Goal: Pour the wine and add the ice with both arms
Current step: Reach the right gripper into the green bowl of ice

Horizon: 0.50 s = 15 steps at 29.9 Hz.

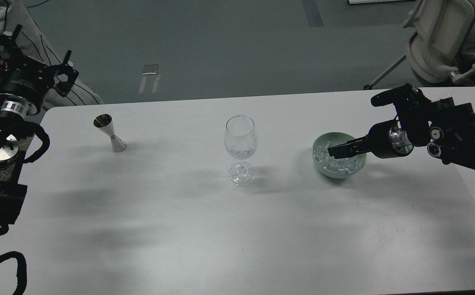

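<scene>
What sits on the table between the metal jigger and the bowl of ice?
The head view shows only the wine glass, upright, between jigger and bowl; the rest is bare table.

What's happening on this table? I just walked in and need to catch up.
The right gripper is reaching into the bowl of ice; whether it has a piece is unclear. The wine glass stands mid-table with some ice-like pieces inside. The jigger stands untouched at left, and the left gripper hangs off the table's edge, holding nothing.
</scene>
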Tool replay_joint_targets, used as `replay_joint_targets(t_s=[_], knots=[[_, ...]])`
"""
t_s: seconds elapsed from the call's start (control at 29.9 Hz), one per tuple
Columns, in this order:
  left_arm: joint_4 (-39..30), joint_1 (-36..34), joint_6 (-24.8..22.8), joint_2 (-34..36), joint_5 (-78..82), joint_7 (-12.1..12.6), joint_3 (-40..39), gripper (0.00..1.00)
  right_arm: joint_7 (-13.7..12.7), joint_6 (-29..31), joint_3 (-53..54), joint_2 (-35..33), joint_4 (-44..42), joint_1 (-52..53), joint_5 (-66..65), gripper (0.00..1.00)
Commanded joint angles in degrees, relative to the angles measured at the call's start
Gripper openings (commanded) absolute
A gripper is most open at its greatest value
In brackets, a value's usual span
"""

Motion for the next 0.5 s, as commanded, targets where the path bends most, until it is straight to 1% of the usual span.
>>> replay_joint_targets(t_s=[0.0, 0.3, 0.47], knots=[[-0.1, 0.0, 0.0, -0.3, 0.0, 0.0, 0.0, 0.98, -0.1, 0.0, -0.1, 0.5, -0.2, 0.0, 0.0, 0.8], [-0.1, 0.0, 0.0, -0.3, 0.0, 0.0, 0.1, 0.98, -0.2, -0.4, -0.1, 1.0, -0.8, -1.0, -0.4, 0.79], [0.0, 0.0, 0.0, -0.3, -0.1, -0.1, 0.0, 0.98, -0.6, -1.4, -0.1, 3.0, -2.0, -1.8, -0.4, 0.79]])
